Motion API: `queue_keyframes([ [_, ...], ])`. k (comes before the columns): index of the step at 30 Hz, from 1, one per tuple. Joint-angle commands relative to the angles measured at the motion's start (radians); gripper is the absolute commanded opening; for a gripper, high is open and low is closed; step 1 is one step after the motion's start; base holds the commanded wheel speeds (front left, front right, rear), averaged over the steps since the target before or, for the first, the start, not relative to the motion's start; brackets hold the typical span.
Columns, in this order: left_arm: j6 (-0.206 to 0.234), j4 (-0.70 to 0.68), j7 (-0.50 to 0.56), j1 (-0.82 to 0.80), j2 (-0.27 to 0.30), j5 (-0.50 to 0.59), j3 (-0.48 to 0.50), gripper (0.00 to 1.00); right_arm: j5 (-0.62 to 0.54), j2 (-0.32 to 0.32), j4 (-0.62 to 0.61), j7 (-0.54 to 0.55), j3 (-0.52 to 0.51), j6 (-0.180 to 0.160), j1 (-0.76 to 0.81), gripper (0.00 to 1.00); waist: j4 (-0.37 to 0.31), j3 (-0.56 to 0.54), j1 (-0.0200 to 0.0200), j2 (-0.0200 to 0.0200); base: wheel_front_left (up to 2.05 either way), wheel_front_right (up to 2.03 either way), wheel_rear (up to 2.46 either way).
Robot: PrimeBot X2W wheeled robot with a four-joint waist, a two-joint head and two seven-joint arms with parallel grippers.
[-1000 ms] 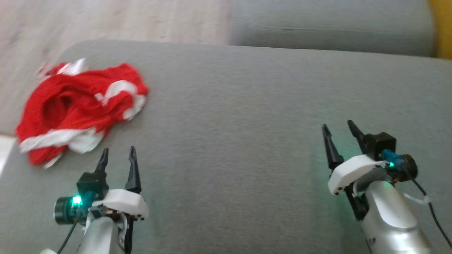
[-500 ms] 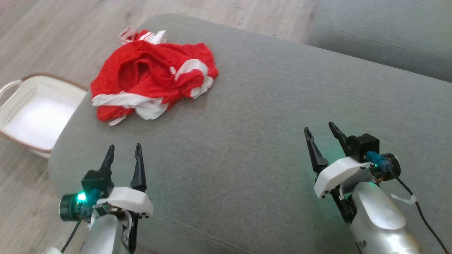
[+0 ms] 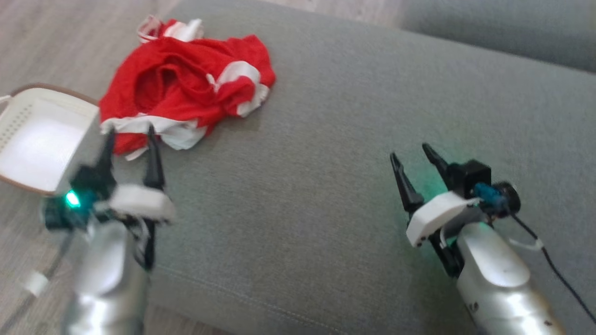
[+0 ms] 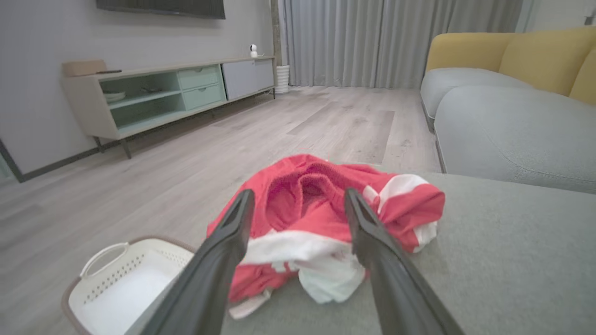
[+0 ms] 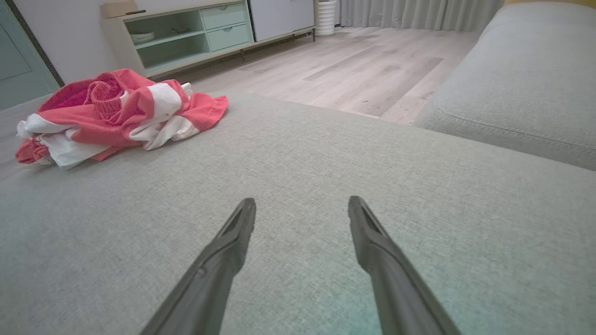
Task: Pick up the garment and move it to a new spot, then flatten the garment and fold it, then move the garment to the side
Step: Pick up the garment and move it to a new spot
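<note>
Though left hand (image 3: 130, 130) is blurred, garment (image 3: 186, 79) seemingly untouched

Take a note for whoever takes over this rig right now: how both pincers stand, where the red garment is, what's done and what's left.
Left pincer: open, empty, pointed at the near edge of the garment; whether it touches cannot be told.
Right pincer: open, empty, over bare grey cushion, well apart from the garment.
Garment: red and white, crumpled in a heap at the cushion's far left corner, beside the white basket on the floor.
Done: nothing that shows; the garment is not yet picked up.
Left: grasp it, move it to a new spot, flatten, fold, move it aside.
</note>
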Motion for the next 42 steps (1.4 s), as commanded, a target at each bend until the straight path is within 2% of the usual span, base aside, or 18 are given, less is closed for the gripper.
queue_keyframes([
  [1, -0.007, -0.004, -0.012, -0.081, 0.058, 0.011, 0.036, 1.0, 0.004, -0.001, -0.034, -0.012, 0.031, -0.001, -0.047, 1.0, -0.047, 0.054, 0.0, 0.0, 0.0, 0.0, 0.0],
  [7, -0.052, 0.143, -0.012, -0.248, 0.149, 0.007, 0.031, 1.0, 0.009, -0.032, -0.061, -0.012, 0.063, -0.001, -0.094, 1.0, -0.121, 0.148, 0.0, 0.0, 0.0, 0.0, 0.0],
  [11, -0.072, 0.231, -0.012, -0.336, 0.185, -0.012, 0.005, 1.0, 0.017, -0.051, -0.089, -0.012, 0.082, -0.001, -0.117, 1.0, -0.16, 0.196, 0.0, 0.0, 0.0, 0.0, 0.0],
  [16, -0.078, 0.31, -0.007, -0.408, 0.2, -0.041, -0.035, 1.0, 0.024, -0.068, -0.115, -0.012, 0.093, -0.001, -0.133, 1.0, -0.19, 0.235, 0.0, 0.0, 0.0, 0.0, 0.0],
  [21, -0.079, 0.391, 0.038, -0.468, 0.21, -0.122, -0.11, 1.0, 0.026, -0.078, -0.138, -0.012, 0.101, -0.001, -0.15, 1.0, -0.223, 0.276, 0.0, 0.0, 0.0, 0.0, 0.0],
  [29, -0.079, 0.504, 0.171, -0.477, 0.229, -0.225, -0.192, 1.0, 0.033, -0.08, -0.149, -0.012, 0.088, -0.001, -0.153, 1.0, -0.263, 0.293, 0.0, 0.0, 0.0, 0.0, 0.0],
  [30, -0.079, 0.51, 0.187, -0.475, 0.23, -0.234, -0.201, 0.53, 0.033, -0.08, -0.148, -0.012, 0.086, -0.001, -0.151, 1.0, -0.265, 0.291, 0.0, 0.0, 0.0, 0.0, 0.0],
  [31, -0.079, 0.513, 0.193, -0.475, 0.233, -0.245, -0.204, 0.0, 0.034, -0.079, -0.147, -0.012, 0.083, -0.001, -0.15, 1.0, -0.268, 0.289, 0.0, 0.0, 0.0, 0.0, 0.0],
  [34, -0.079, 0.51, 0.184, -0.48, 0.249, -0.265, -0.221, 0.0, 0.037, -0.073, -0.145, -0.012, 0.077, -0.001, -0.144, 1.0, -0.276, 0.273, 0.0, 0.0, 0.0, 0.0, 0.0],
  [42, -0.079, 0.391, 0.041, -0.538, 0.271, -0.3, -0.304, 0.0, 0.054, -0.035, -0.158, -0.012, 0.043, -0.001, -0.099, 1.0, -0.315, 0.174, 0.0, 0.0, 0.0, 0.0, 0.0],
])
